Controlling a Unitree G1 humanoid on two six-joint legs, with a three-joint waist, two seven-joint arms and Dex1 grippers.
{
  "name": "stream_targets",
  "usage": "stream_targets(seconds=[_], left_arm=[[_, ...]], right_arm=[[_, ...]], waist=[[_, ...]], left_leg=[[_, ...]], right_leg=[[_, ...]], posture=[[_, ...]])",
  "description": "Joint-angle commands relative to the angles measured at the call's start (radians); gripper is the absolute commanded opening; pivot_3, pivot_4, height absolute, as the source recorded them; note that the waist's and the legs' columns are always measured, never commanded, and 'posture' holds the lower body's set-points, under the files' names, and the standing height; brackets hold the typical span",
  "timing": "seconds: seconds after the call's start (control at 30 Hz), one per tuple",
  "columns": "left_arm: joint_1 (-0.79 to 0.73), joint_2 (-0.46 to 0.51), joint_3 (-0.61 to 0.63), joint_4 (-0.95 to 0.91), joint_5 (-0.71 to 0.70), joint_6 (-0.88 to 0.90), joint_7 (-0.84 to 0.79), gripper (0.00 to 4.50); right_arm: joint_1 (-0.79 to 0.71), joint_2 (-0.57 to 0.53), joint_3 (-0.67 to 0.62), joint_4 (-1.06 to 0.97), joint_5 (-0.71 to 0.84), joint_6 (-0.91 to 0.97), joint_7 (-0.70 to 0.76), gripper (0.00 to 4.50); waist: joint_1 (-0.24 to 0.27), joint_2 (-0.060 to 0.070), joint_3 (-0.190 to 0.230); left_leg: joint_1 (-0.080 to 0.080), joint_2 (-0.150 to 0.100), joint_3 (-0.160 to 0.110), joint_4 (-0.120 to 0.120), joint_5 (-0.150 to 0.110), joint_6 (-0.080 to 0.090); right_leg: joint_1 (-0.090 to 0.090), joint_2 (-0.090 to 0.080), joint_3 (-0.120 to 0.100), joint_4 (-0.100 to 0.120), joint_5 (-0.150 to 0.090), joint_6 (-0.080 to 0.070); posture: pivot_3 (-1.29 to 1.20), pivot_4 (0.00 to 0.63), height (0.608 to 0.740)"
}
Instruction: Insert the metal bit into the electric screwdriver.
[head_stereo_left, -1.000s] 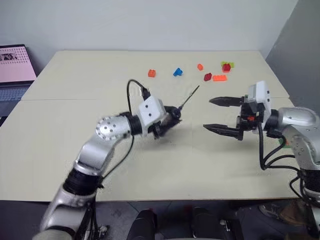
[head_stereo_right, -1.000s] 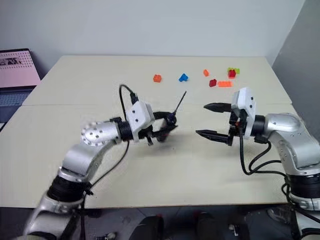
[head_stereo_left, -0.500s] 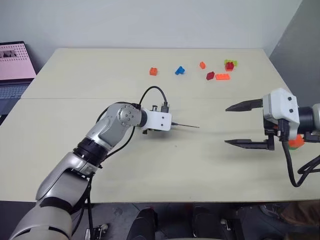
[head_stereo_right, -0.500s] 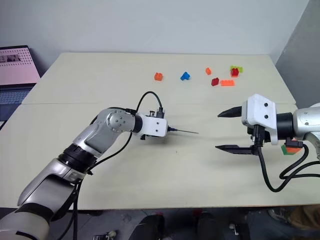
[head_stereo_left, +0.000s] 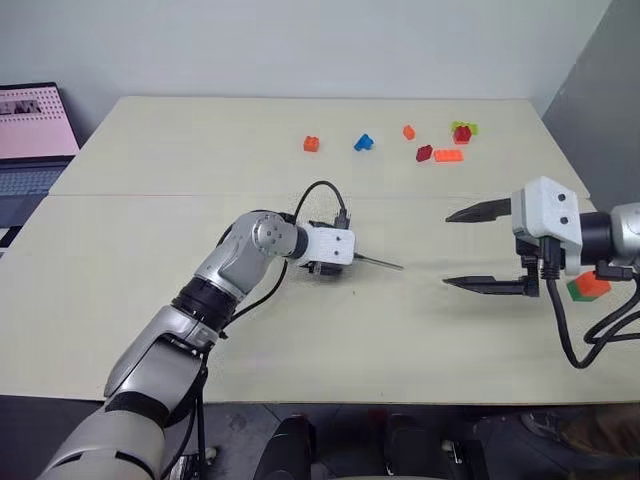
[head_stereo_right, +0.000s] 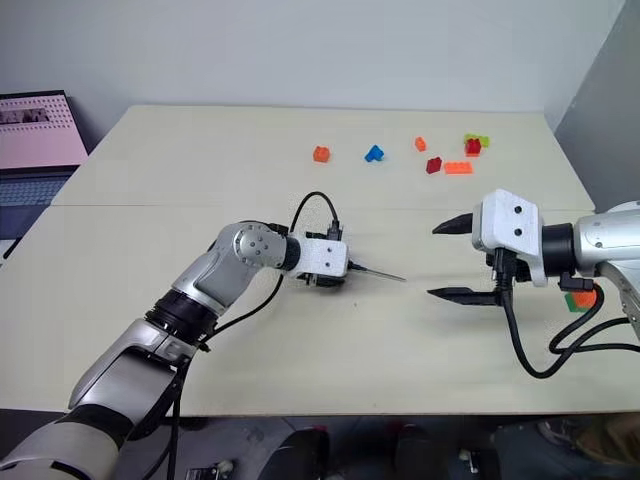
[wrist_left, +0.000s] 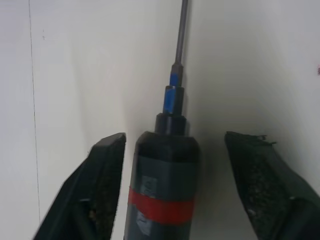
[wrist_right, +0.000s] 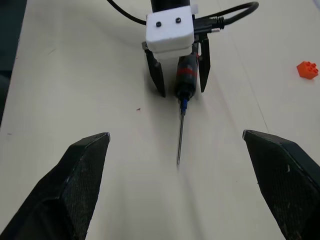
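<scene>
Pale tabletop (head_stereo_left: 150, 300) carried the screwdriver (wrist_right: 187, 73), lying flat with the thin metal bit (wrist_right: 180, 137) seated in its tip and pointing toward the right gripper (head_stereo_left: 482, 248); the left gripper (wrist_right: 180, 75) sat low over it, jaws released, a finger on either side of the black barrel with gaps showing; the right gripper hung well apart, jaws spread wide and holding nothing; small coloured blocks (head_stereo_left: 362, 143) lay scattered along the far edge.

Electric screwdriver (wrist_left: 165, 195): black, red band, blue collar. Metal bit (wrist_right: 180, 136): dark grey. Counter (head_stereo_left: 150, 250): cream. Far bricks (head_stereo_left: 432, 153): orange, blue, red, green. Claw fingers (wrist_right: 75, 175): black.
</scene>
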Motion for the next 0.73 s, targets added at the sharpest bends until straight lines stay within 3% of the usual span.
stream_targets(seconds=[0.03, 0.1, 0.2, 0.4, 0.57, 0.73], left_arm=[[0.041, 0.027, 0.102, -0.153, -0.112, 0.116, -0.058, 4.15], [0.062, 0.050, 0.158, -0.225, -0.160, 0.179, -0.069, 4.15], [0.132, 0.158, 0.342, -0.350, -0.260, 0.304, -0.060, 4.15], [0.344, 0.323, 0.541, -0.559, -0.392, 0.459, -0.090, 4.15], [0.488, 0.415, 0.695, -0.629, -0.503, 0.543, -0.108, 4.15], [0.550, 0.458, 0.725, -0.609, -0.535, 0.523, -0.086, 4.15]], right_arm=[[-0.026, -0.002, -0.014, 0.009, -0.014, -0.027, 0.002, 4.50], [-0.021, 0.000, -0.015, 0.013, -0.019, -0.033, -0.001, 4.50], [0.012, 0.019, -0.031, 0.027, -0.028, -0.039, -0.031, 4.50], [0.068, 0.042, -0.061, 0.077, -0.062, -0.118, -0.044, 4.50], [0.090, 0.048, -0.075, 0.136, -0.064, -0.178, -0.012, 4.50], [0.080, 0.054, -0.055, 0.186, -0.077, -0.218, 0.014, 4.50]], waist=[[-0.001, 0.000, 0.000], [-0.003, 0.000, 0.000], [-0.007, 0.000, 0.000], [-0.012, 0.000, 0.000], [0.001, -0.001, 0.001], [0.000, -0.001, 0.001]], left_leg=[[0.000, 0.000, 0.000, 0.000, 0.000, 0.000], [0.000, 0.001, -0.001, 0.000, 0.000, 0.000], [0.000, 0.002, -0.001, 0.000, 0.000, 0.000], [0.000, 0.003, 0.000, 0.000, 0.001, 0.001], [0.000, 0.002, -0.001, 0.000, 0.001, 0.001], [0.002, 0.002, -0.001, 0.000, 0.001, 0.001]], right_leg=[[0.000, 0.000, 0.000, 0.000, 0.000, 0.000], [-0.002, 0.000, 0.001, 0.001, 0.000, 0.000], [-0.003, 0.001, 0.001, 0.003, 0.000, 0.000], [-0.004, 0.001, 0.002, 0.005, 0.000, 0.000], [-0.003, 0.000, 0.000, 0.004, 0.000, 0.000], [-0.001, 0.000, 0.000, 0.004, 0.000, 0.000]], posture=[[0.00, 0.150, 0.740], [0.00, 0.150, 0.740], [0.00, 0.150, 0.740], [0.00, 0.150, 0.740], [0.00, 0.150, 0.740], [0.00, 0.150, 0.740]])
